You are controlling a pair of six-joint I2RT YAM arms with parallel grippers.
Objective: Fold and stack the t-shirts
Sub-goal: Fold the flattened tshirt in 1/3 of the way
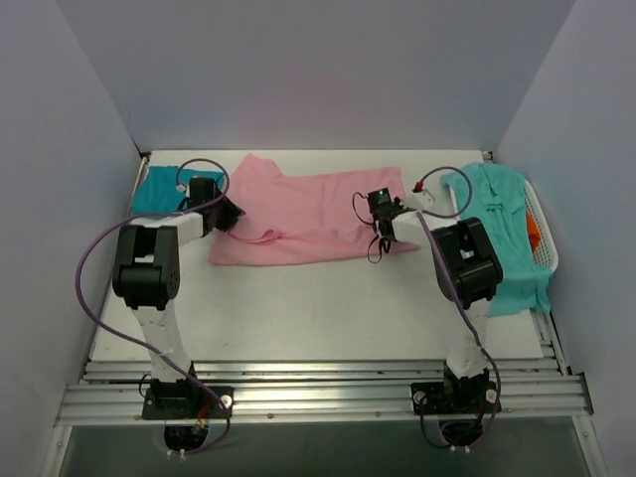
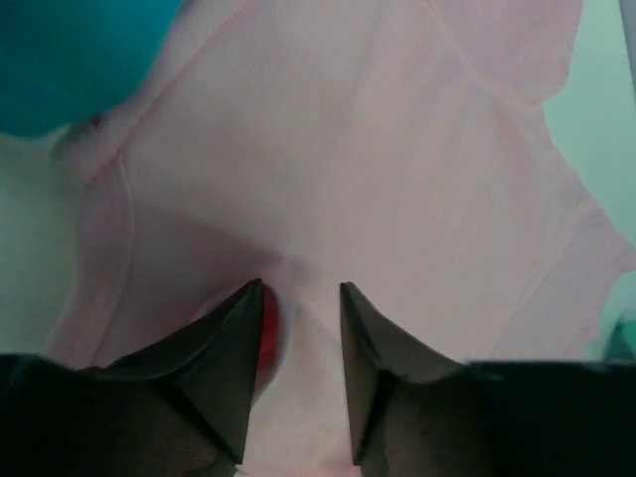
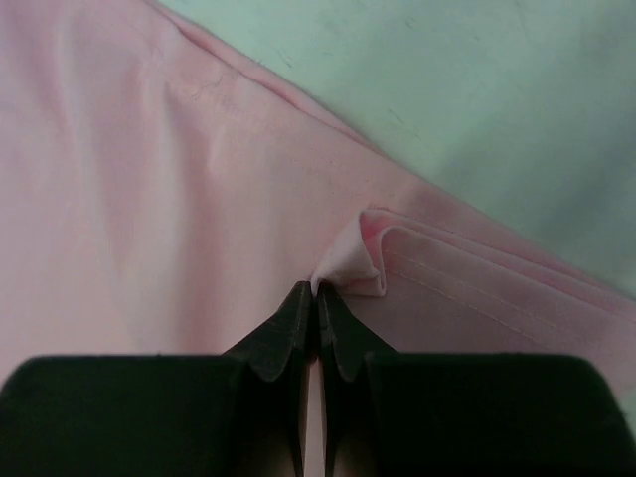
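Observation:
The large light pink t-shirt lies spread across the middle of the table. My left gripper rests on its left part. In the left wrist view its fingers stand apart, with a ridge of pink cloth between them. My right gripper is at the shirt's right end. It is shut on a small fold of the pink hem, pinched at the fingertips. The darker teal shirt lies at the back left. The aqua-green shirt hangs over the basket at the right.
A white plastic laundry basket stands against the right wall, with something orange inside. Walls close in the left, back and right. The arms' bases sit on the rail at the near edge. Bare tabletop lies in front of the pink shirt.

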